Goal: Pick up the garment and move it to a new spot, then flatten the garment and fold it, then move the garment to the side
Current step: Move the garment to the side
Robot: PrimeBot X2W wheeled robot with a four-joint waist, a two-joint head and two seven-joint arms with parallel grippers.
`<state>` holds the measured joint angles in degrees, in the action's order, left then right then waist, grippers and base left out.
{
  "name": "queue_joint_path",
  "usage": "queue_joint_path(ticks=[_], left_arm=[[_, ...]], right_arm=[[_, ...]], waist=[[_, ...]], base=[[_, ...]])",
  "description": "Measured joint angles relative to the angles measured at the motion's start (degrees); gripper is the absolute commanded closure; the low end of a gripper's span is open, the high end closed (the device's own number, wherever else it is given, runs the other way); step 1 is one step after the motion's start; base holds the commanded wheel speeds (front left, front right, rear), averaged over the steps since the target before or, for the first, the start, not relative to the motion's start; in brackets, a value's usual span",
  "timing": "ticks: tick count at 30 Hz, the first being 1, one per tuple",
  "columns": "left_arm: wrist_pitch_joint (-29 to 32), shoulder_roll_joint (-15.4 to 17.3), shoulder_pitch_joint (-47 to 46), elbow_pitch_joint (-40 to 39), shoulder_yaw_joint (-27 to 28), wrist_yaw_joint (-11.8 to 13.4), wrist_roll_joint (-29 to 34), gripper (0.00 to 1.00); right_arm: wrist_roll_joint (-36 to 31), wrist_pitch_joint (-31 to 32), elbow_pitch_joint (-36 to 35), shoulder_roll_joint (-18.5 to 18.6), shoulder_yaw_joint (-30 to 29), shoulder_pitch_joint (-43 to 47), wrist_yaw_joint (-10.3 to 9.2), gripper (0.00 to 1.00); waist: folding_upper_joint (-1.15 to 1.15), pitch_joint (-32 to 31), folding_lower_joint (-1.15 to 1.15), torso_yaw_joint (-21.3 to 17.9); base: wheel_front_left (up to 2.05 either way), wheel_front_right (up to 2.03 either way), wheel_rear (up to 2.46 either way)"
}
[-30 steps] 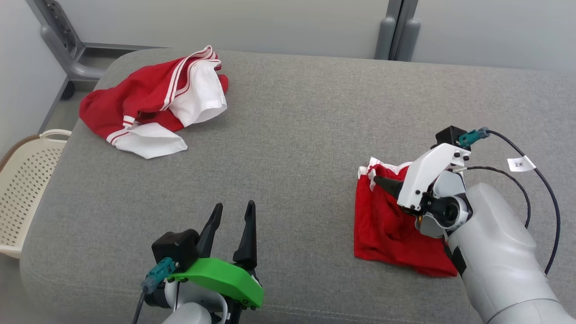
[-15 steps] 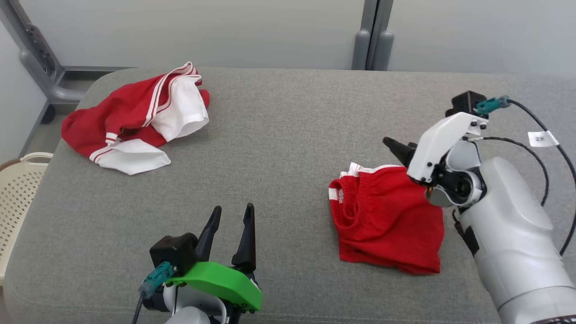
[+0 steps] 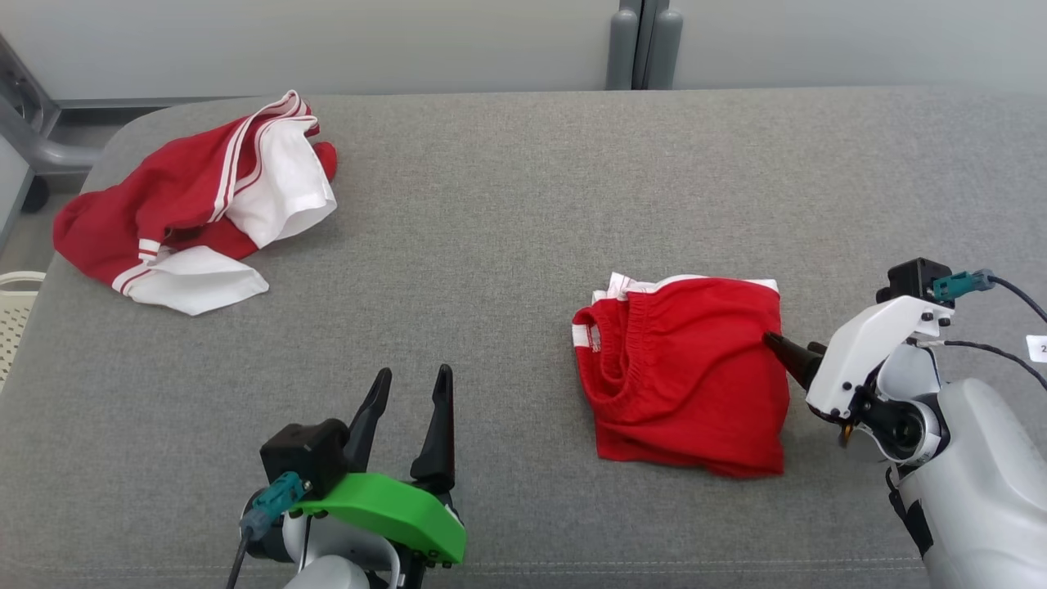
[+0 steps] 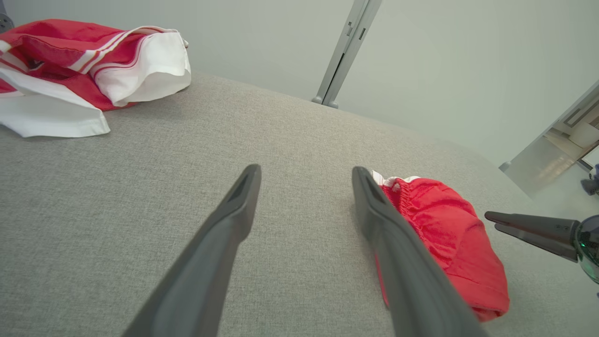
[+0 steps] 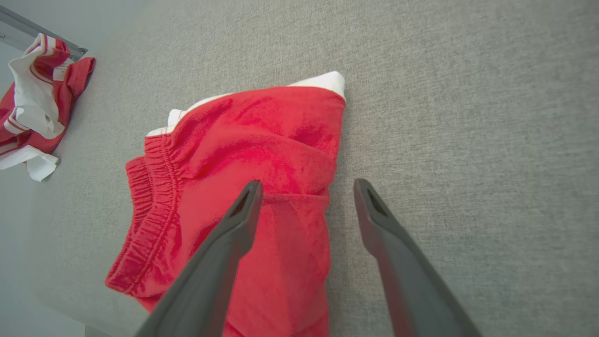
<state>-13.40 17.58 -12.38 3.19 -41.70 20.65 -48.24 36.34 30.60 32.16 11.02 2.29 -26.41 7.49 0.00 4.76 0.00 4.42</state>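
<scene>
My right end effector [image 5: 307,185] spread, wrist view astride edge of folded red fabric shorts [image 5: 234,154], head view, left end effector [image 3: 413,372] spread near front edge of grey padded counter [image 3: 507,245]

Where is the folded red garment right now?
In the head view the folded red garment lies on the grey cushion, right of centre, with the open right hand at its right edge.

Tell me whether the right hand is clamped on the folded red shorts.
No: the right hand stands wide open over the folded red shorts, pinching no cloth.
</scene>
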Motion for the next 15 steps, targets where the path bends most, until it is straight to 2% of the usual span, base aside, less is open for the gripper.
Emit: queue_joint_path(ticks=[9,15], left_arm=[[0.82,0.89,-0.64,-0.33,-0.43,0.38,0.59,0.0],[1.0,1.2,-0.65,-0.68,-0.58,0.53,0.85,0.0]], right_arm=[[1.23,-2.99,4.2,-2.1,-2.37,0.41,-0.01,0.0],[2.04,-4.64,7.14,-2.72,-1.71,-0.38,0.0,0.0]], waist=[[0.0,1.95,0.0,2.08],[0.0,2.46,0.0,3.75]], base=[[0.0,0.0,0.0],[0.0,0.0,0.0]])
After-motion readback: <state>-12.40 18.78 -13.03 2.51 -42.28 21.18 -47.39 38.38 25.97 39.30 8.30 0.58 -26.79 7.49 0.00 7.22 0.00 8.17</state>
